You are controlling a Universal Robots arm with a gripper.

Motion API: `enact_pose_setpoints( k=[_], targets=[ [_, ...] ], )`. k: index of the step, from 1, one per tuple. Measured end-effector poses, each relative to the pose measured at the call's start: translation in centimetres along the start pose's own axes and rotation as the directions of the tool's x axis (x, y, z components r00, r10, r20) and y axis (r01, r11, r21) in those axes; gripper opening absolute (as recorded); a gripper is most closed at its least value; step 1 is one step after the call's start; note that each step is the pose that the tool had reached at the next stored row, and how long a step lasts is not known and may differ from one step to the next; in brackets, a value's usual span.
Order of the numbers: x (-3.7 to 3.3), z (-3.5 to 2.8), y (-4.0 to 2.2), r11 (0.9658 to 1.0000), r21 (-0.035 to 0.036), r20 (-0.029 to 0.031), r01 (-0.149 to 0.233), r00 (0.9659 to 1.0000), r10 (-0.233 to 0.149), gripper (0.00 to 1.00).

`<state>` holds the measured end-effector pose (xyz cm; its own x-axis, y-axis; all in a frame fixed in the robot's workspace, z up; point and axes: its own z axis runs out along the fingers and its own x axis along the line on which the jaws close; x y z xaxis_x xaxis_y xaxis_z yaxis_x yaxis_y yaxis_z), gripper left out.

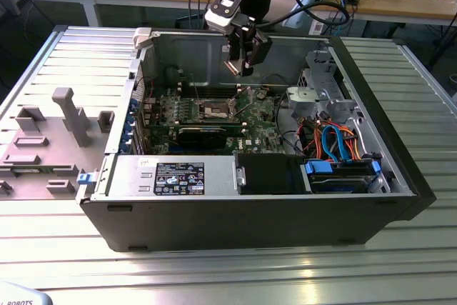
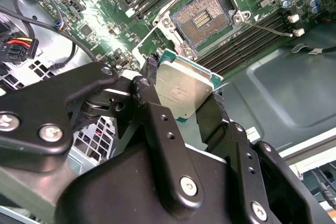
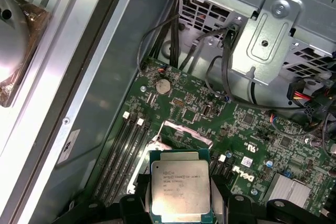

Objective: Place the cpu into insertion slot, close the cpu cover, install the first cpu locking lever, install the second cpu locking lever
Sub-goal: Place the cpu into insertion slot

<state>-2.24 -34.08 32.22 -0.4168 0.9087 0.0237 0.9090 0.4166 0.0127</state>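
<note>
One gripper (image 1: 244, 58), hanging over the open computer case (image 1: 271, 223) above its green board (image 1: 265, 118), black fingers (image 2: 155, 108) closed narrow on two opposite edges of the chip. One cpu (image 2: 184, 88), flat, square, silvery top, clamped between those fingers, in the air and apart from the board. One insertion slot (image 2: 202, 18), dark square socket, silver rim, uncovered, contact field exposed.

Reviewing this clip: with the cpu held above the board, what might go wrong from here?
The tool grips the cpu by its edges alone; it may slip or twist.
The insertion slot lies open, contacts bare; a skewed landing may harm them.
A thin lever juts beside the slot and might snag.
</note>
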Motion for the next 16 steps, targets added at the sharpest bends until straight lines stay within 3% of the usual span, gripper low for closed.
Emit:
enact_pose_setpoints(
  k=[16],
  targets=[
    [0.0, 0.05, 0.0, 0.9999, -0.0003, 0.0002, -0.014, 0.9999, 0.014, 0.54]
  ],
)
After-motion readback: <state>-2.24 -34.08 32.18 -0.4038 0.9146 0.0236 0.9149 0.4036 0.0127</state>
